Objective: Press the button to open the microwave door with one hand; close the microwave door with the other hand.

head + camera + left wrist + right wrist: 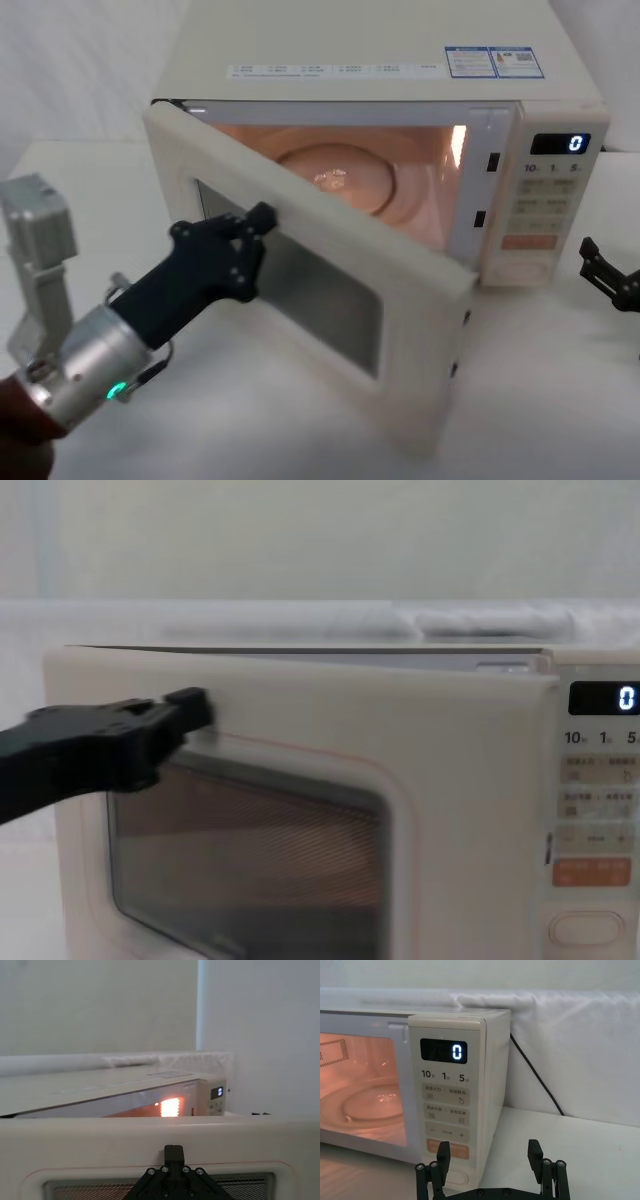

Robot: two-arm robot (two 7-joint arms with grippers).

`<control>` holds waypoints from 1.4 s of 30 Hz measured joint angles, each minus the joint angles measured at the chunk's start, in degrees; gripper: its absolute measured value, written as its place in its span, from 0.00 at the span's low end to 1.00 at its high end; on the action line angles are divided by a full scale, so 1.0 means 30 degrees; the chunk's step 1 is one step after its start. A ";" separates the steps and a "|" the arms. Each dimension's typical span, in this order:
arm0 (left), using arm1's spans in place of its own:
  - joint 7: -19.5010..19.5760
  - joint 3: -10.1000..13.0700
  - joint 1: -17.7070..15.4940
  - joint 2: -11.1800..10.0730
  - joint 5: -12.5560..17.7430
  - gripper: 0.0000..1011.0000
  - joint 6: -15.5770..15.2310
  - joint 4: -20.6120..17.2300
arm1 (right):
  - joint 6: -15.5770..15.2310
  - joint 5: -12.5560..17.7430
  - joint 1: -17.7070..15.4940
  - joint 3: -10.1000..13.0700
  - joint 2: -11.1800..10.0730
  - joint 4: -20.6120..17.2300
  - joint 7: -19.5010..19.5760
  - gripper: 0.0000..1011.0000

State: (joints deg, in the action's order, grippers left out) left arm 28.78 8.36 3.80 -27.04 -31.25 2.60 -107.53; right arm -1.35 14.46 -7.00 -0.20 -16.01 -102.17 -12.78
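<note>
**Door open, left hand on its outer face: risks at the closing push**

- Microwave door: swung partly open toward the bench's front edge, hinged at the oven's left side, cavity lit.
- Left hand: fingers appear drawn together, gripping nothing, tip touching the door's frame just above the window's top edge, around its middle part.
- Right hand: spread open, empty, hanging low just before the control panel.
- Button: wide oval at the panel's foot, untouched.
- Hazards, judged: contact well in from the free edge gives poor leverage, so the tip may skid across the face; a weak push may leave the latch uncaught; a hard one may shove the oven back along the bench
</note>
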 joint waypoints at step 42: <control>-0.2273 0.6450 -0.6453 0.3487 0.2518 0.00 -0.1820 0.3621 | 0.0001 0.0001 0.0001 0.0000 0.0000 0.0000 0.0001 0.99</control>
State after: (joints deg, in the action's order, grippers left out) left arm 21.96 27.71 -15.56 -16.58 -23.69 -2.86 -96.67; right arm -1.35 14.46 -7.00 -0.20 -16.01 -102.17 -12.78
